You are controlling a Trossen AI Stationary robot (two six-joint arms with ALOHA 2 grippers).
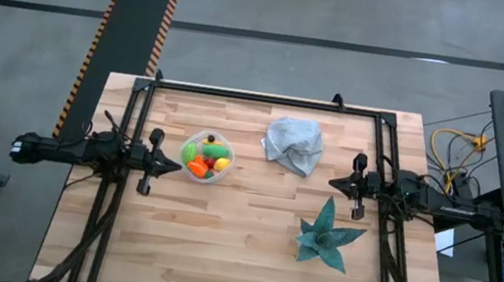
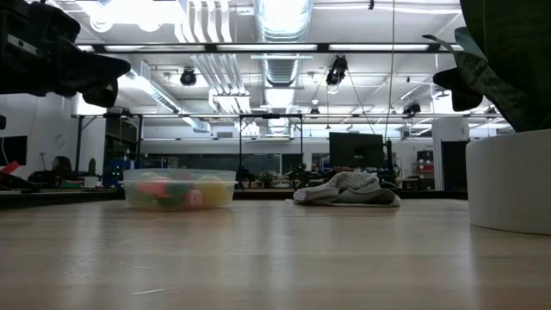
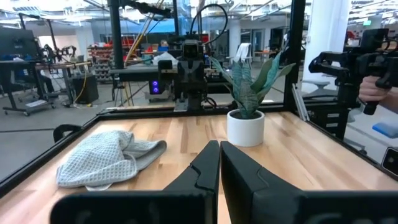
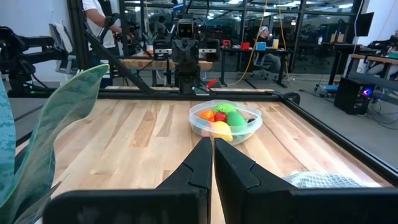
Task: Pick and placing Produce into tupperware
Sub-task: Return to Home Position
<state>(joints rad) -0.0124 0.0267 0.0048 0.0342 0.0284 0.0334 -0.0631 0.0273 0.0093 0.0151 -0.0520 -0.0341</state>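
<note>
The clear tupperware [image 1: 205, 157] stands on the wooden table left of centre, its base on the boards; it also shows in the right wrist view [image 4: 225, 122]. Inside it lies the produce [image 1: 206, 156]: green, yellow, orange and red toy pieces. My left gripper [image 1: 177, 164] is shut, held level at the table's left side, just left of the tupperware and apart from it. My right gripper [image 1: 333, 182] is shut and level at the right side, pointing toward the table's middle. The shut fingers of each show in its own wrist view [image 3: 219, 163] [image 4: 212, 155].
A crumpled grey-blue cloth [image 1: 294, 144] lies at the far middle. A teal spiky plant [image 1: 326, 235] in a white pot [image 3: 245, 127] stands near the right front. A black frame [image 1: 268, 98] borders the table. Bare boards lie across the near middle.
</note>
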